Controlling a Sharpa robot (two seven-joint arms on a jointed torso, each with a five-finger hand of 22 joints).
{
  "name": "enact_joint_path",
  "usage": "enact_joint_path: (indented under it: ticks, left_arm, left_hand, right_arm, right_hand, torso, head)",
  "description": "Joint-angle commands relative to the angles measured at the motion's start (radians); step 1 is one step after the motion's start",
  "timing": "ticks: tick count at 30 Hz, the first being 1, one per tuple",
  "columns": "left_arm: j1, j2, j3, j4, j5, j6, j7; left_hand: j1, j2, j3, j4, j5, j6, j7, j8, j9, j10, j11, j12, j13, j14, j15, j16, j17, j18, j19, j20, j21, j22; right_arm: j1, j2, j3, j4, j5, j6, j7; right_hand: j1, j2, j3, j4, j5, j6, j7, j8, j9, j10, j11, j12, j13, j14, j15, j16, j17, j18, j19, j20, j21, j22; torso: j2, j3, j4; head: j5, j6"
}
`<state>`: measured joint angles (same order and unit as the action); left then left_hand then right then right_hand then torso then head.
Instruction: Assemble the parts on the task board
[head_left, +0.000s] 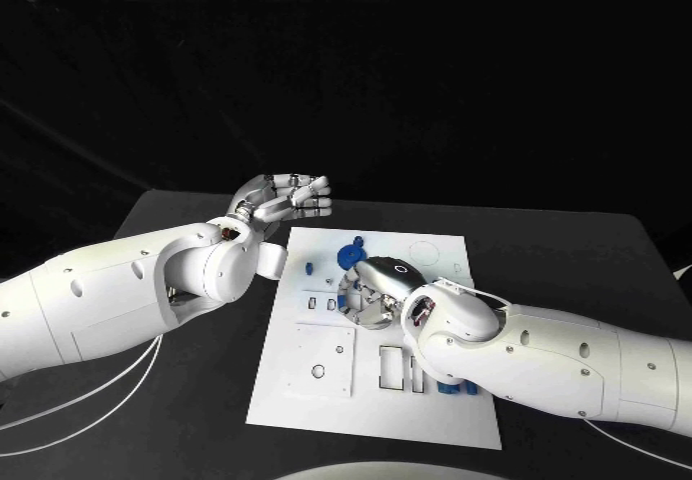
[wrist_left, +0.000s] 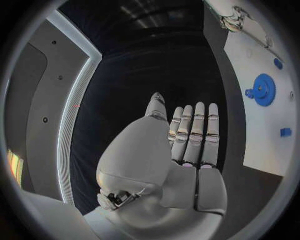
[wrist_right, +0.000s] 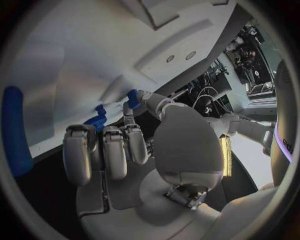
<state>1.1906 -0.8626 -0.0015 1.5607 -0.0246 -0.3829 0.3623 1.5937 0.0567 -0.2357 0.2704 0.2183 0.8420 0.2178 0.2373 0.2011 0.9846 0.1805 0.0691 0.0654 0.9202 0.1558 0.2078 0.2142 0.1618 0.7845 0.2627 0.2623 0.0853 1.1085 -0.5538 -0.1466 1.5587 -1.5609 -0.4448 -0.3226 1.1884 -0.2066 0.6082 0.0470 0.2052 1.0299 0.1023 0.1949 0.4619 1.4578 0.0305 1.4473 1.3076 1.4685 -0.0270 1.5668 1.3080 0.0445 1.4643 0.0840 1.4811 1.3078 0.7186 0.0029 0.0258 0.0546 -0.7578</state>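
Task board (head_left: 433, 400): you have the white plate lying flat mid-desk, with cut-out slots across it
Parts: your blue gear (head_left: 351, 256) sits near the board's far end, a small blue piece (head_left: 309, 267) just beside it; more blue pieces (head_left: 459, 389) lie by the right forearm
Right hand (head_left: 378, 290): over the board's middle, fingers curled, held above it; you cannot tell whether it grips anything
Left hand (head_left: 284, 197): off the board's far left corner, raised, fingers spread, nothing in it
Desk (head_left: 577, 250): black
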Motion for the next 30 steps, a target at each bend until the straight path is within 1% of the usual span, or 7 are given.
enact_joint_path:
  ticks: [1, 7, 12, 20, 24, 27, 30]
  left_arm:
    - [0.001, 0.0, 0.001, 0.003, 0.001, 0.019, 0.005]
    - [0.001, -0.002, 0.001, 0.004, 0.001, 0.019, 0.005]
    - [0.001, -0.003, 0.001, 0.004, 0.001, 0.019, 0.005]
    - [0.001, -0.004, 0.001, 0.004, 0.001, 0.019, 0.005]
    - [0.001, -0.005, 0.001, 0.004, 0.001, 0.019, 0.005]
    - [0.001, -0.006, 0.001, 0.004, 0.001, 0.019, 0.005]
    - [0.001, -0.006, 0.001, 0.004, 0.001, 0.019, 0.004]
  left_hand:
    - [0.001, 0.007, -0.006, 0.0, -0.006, -0.003, 0.0, -0.006, 0.001, -0.003, -0.004, -0.004, 0.001, -0.004, -0.002, -0.006, 0.001, 0.02, 0.005, 0.001, -0.003, -0.001]
    - [0.001, 0.007, -0.006, 0.0, -0.006, -0.003, 0.0, -0.006, 0.001, -0.003, -0.004, -0.004, 0.001, -0.004, -0.002, -0.006, 0.001, 0.02, 0.005, 0.001, -0.003, -0.001]
    - [0.001, 0.007, -0.006, 0.0, -0.006, -0.003, 0.0, -0.006, 0.001, -0.003, -0.004, -0.004, 0.001, -0.004, -0.002, -0.006, 0.001, 0.02, 0.005, 0.001, -0.003, -0.001]
    - [0.001, 0.007, -0.006, 0.0, -0.006, -0.003, 0.0, -0.006, 0.001, -0.003, -0.004, -0.004, 0.001, -0.004, -0.002, -0.006, 0.001, 0.02, 0.005, 0.001, -0.003, -0.001]
    - [0.001, 0.007, -0.006, 0.0, -0.006, -0.003, 0.0, -0.006, 0.001, -0.003, -0.004, -0.004, 0.001, -0.004, -0.002, -0.006, 0.001, 0.02, 0.005, 0.001, -0.003, -0.001]
    - [0.001, 0.007, -0.006, 0.0, -0.006, -0.003, 0.0, -0.006, 0.001, -0.003, -0.004, -0.004, 0.001, -0.004, -0.002, -0.006, 0.001, 0.02, 0.005, 0.001, -0.003, -0.001]
    - [0.001, 0.007, -0.006, 0.0, -0.006, -0.003, 0.0, -0.006, 0.001, -0.003, -0.004, -0.004, 0.001, -0.004, -0.002, -0.006, 0.001, 0.02, 0.005, 0.001, -0.003, -0.001]
  right_arm:
    - [-0.003, 0.001, -0.002, -0.003, -0.022, 0.014, -0.014]
    - [-0.003, 0.002, -0.002, -0.004, -0.024, 0.017, -0.014]
    - [-0.003, 0.002, -0.002, -0.004, -0.027, 0.017, -0.014]
    - [-0.003, 0.003, -0.002, -0.005, -0.029, 0.019, -0.011]
    - [-0.003, 0.004, -0.002, -0.004, -0.029, 0.02, -0.006]
    - [-0.003, 0.004, -0.002, -0.004, -0.029, 0.014, -0.003]
    - [-0.003, 0.004, -0.002, -0.002, -0.028, 0.003, 0.0]
  right_hand:
    - [-0.011, -0.007, -0.006, 0.0, -0.006, -0.005, 0.005, -0.001, -0.001, 0.001, -0.001, -0.002, 0.118, 0.102, -0.006, 0.004, 0.263, -0.017, 0.038, -0.007, -0.004, 0.202]
    - [-0.016, -0.02, -0.01, -0.004, -0.012, -0.02, 0.01, -0.009, -0.004, -0.007, 0.003, -0.011, 0.109, 0.102, -0.003, 0.004, 0.263, -0.015, 0.034, -0.005, -0.01, 0.199]
    - [-0.022, -0.031, -0.016, -0.005, -0.017, -0.034, 0.016, -0.018, -0.008, -0.014, 0.008, -0.018, 0.102, 0.102, 0.001, 0.004, 0.263, -0.014, 0.031, -0.002, -0.016, 0.196]
    - [-0.028, -0.039, -0.022, -0.004, -0.022, -0.047, 0.021, -0.026, -0.012, -0.02, 0.013, -0.024, 0.095, 0.102, 0.005, 0.004, 0.263, -0.013, 0.028, 0.002, -0.02, 0.194]
    - [-0.048, -0.056, -0.057, 0.004, -0.016, -0.063, 0.027, -0.036, -0.018, -0.027, 0.02, -0.031, 0.088, 0.102, 0.012, 0.004, 0.263, -0.012, 0.024, 0.008, -0.027, 0.191]
    - [-0.046, -0.053, -0.073, 0.007, -0.033, -0.062, 0.027, -0.036, -0.019, -0.025, 0.02, -0.029, 0.09, 0.102, 0.012, 0.004, 0.263, -0.012, 0.025, 0.01, -0.025, 0.193]
    - [-0.033, -0.035, -0.073, 0.008, -0.033, -0.042, 0.021, -0.027, -0.017, -0.017, 0.016, -0.021, 0.099, 0.102, 0.01, 0.004, 0.263, -0.013, 0.029, 0.009, -0.021, 0.196]
  torso:
    - [0.0, -0.0001, 0.0]
    - [0.0, -0.0009, 0.0008]
    - [0.0, -0.0004, 0.0006]
    - [-0.001, -0.0006, 0.0003]
    - [-0.001, -0.0001, 0.0]
    - [0.0, 0.0, -0.0003]
    - [0.0, -0.0001, -0.0001]
  head:
    - [0.001, -0.001]
    - [0.0, -0.003]
    - [0.001, -0.004]
    - [0.002, -0.004]
    - [0.002, -0.005]
    - [0.002, -0.006]
    - [0.002, -0.005]
